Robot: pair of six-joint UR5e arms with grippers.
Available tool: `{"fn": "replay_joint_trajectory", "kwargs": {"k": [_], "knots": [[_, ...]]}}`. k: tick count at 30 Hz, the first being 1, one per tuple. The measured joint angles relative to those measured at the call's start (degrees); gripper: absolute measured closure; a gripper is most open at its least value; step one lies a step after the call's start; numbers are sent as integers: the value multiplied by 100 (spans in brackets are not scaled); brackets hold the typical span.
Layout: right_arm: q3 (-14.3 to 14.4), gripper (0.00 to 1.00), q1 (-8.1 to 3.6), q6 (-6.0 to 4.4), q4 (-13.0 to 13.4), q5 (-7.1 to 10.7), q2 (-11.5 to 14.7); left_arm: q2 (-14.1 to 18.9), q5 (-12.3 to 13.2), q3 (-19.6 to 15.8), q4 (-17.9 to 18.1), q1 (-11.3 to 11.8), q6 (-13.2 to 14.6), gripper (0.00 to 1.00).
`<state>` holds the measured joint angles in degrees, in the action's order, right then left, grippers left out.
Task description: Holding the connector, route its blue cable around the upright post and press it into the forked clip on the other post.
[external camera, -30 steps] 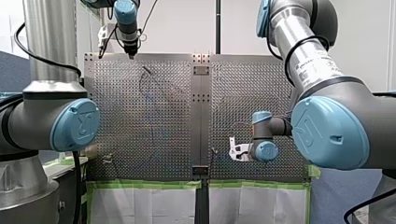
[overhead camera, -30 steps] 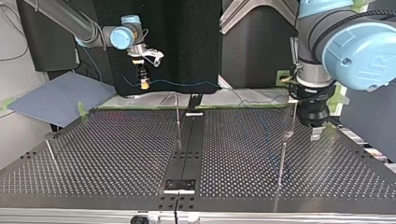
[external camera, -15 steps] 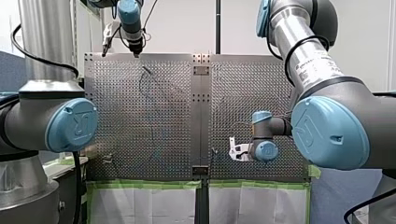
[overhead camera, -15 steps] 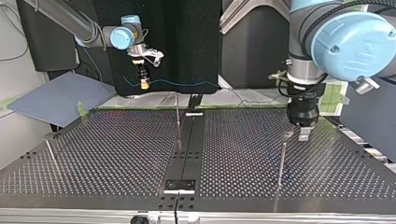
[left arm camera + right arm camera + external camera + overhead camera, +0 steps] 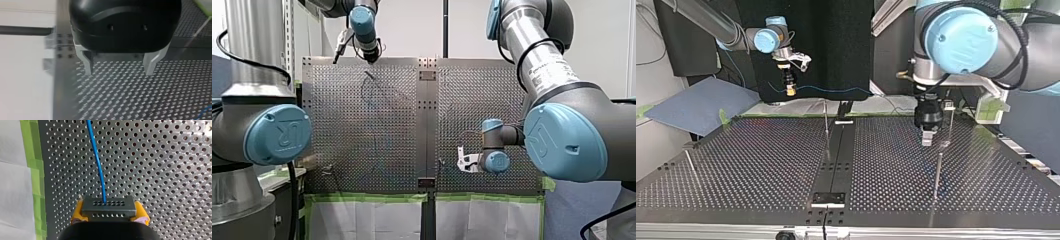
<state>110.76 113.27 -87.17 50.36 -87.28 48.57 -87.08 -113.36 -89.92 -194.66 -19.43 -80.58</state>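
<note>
Connector (image 5: 108, 207) sits clamped in my right hand (image 5: 109, 213), its blue cable (image 5: 96, 157) running ahead over the worktop (image 5: 162, 170). My left hand (image 5: 117, 67) hangs with fingers apart, empty.

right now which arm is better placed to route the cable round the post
Right. My right claw is shut on the connector, blue cable leading from it; my left claw is open and empty.
</note>
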Motion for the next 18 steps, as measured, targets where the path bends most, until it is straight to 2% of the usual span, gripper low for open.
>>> {"fn": "replay_joint_trajectory", "kwargs": {"k": [6, 9, 18], "knots": [[1, 100, 5, 2, 1, 7, 0, -316, -299, -316, 319, -315, 319, 2], [2, 100, 12, -1, 5, 13, 0, -472, -365, -472, 480, -408, 478, 2], [2, 100, 19, 0, 20, 16, 0, -598, -313, -696, 929, -378, 929, 2]]}}
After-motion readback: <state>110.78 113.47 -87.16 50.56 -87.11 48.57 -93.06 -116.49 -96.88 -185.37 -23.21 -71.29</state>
